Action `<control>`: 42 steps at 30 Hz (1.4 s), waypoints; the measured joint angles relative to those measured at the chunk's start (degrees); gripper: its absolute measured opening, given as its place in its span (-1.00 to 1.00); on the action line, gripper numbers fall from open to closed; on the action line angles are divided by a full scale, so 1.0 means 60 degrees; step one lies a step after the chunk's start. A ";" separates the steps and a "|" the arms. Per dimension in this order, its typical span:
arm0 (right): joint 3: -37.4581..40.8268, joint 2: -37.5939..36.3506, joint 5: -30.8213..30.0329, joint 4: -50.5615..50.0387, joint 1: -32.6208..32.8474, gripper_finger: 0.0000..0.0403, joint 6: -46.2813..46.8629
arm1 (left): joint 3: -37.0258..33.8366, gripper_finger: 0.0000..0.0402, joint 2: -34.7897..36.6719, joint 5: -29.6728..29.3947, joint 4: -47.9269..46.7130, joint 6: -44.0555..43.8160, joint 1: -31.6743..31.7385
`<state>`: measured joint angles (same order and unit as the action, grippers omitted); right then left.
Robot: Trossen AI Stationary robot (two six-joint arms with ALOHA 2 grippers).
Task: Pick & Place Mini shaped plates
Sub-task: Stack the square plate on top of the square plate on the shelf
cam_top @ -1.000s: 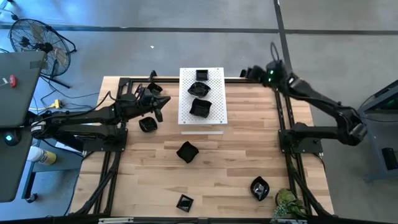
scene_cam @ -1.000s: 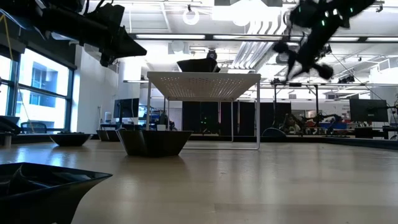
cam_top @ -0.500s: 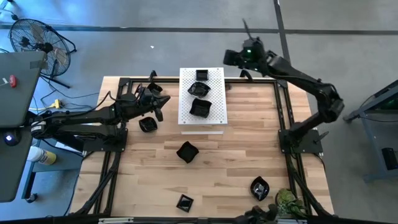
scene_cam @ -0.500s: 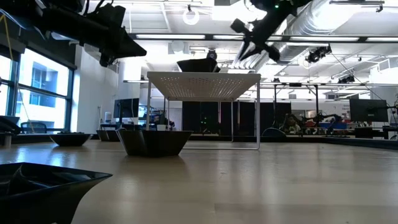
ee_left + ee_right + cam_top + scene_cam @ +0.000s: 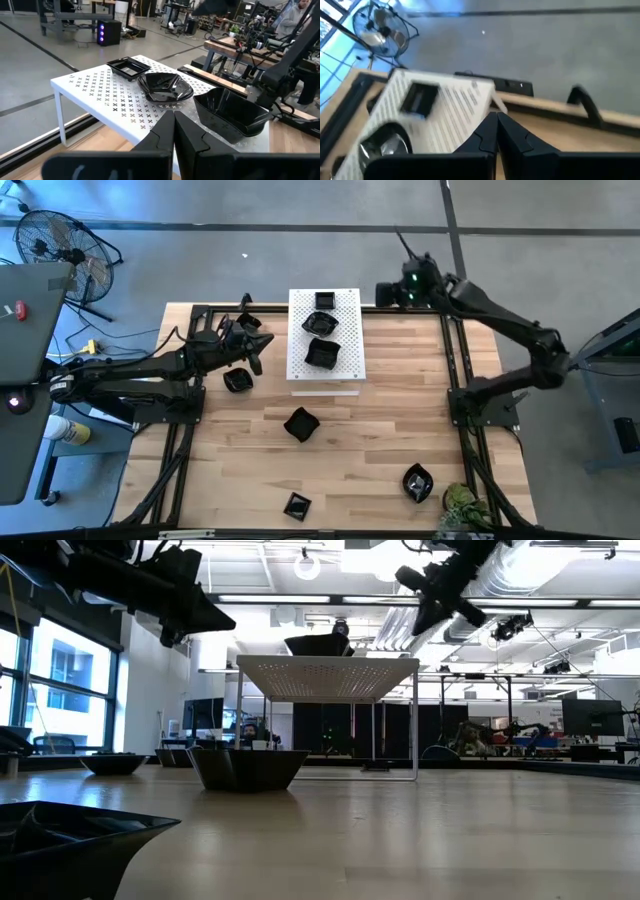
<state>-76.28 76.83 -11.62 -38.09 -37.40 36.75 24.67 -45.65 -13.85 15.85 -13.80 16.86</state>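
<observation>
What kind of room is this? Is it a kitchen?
Not a kitchen; it looks like a robot lab or workshop. Two robot arms work at a wooden table, workbenches with equipment fill the room behind, and a floor fan stands on bare concrete.

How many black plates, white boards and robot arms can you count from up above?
Black mini plates: 8 seen (3 on the board, 5 on the wooden table)
White board: 1
Robot arms: 2
Total: 11
</observation>
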 joint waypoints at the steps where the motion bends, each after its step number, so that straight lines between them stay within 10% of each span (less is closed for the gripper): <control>1: 0.0494 -0.0302 0.0021 0.0229 0.0060 -0.99 0.0157 | 0.0000 -1.00 0.0000 0.0002 -0.0010 0.0000 -0.0002; 13: 0.5913 -0.3109 0.1412 0.3337 0.0116 -0.99 0.2123 | 0.0000 -1.00 0.0000 -0.0042 -0.0094 0.0000 -0.0002; 22: 0.8871 -0.2726 0.2526 0.7368 -0.0342 -0.99 0.3506 | 0.0000 -1.00 -0.0004 -0.0055 -0.0094 0.0000 -0.0003; 42: 0.8043 0.2234 0.3865 1.1471 -0.1746 -0.66 0.4108 | 0.0000 -1.00 -0.0004 -0.0872 -0.0087 0.0000 0.0000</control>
<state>-28.03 90.24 11.57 30.74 -47.88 61.39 24.67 -45.67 -19.08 15.33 -13.80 16.86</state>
